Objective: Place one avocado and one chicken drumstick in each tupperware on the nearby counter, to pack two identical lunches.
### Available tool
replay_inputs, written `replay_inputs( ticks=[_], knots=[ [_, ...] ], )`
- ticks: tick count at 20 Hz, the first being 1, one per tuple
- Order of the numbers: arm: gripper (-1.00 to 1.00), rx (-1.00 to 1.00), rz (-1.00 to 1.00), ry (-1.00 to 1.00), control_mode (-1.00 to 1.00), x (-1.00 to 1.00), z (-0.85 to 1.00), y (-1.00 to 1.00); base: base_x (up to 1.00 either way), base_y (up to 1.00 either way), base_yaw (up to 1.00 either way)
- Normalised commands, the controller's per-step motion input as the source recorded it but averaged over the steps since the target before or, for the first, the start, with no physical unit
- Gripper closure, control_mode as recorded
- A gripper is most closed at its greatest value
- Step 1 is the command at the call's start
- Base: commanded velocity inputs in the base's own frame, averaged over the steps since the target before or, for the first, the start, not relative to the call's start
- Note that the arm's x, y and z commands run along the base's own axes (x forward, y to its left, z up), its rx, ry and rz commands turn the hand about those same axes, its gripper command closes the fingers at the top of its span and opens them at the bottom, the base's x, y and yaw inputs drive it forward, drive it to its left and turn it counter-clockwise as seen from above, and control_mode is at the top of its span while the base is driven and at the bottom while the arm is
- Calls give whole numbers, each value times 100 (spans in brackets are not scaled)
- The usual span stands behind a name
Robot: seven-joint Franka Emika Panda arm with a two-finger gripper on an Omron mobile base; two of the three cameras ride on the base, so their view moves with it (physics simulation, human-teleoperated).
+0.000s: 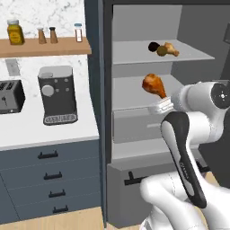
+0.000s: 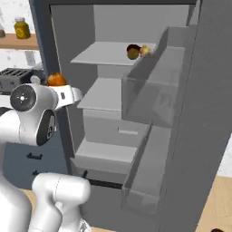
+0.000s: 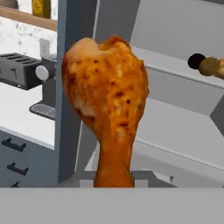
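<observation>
Pinching chicken drumstick (image 3: 107,100) by narrow end, jaws hidden behind meat; second drumstick (image 1: 170,49) half-hidden on fridge shelf (image 1: 134,56).

Even flat rendered light, faint soft shadows, no glare, mild low-resolution blur.

White rounded arm (image 1: 188,134), dark joint bands, round grey end caps

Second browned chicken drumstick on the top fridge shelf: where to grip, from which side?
Judgement: grip the browned chicken drumstick at its narrow bone end, coming from the fridge's open front. Two dark round items sit against its left side, so keep right. The gripper already holds another drumstick.
</observation>
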Motion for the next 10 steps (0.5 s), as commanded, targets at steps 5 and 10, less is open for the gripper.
replay_inputs(
  ticks=[5,10],
  knots=[
    [100,0,0,0,100,0,0,0,0,100,0],
    [100,0,0,0,100,0,0,0,25,100,0]
  ],
)
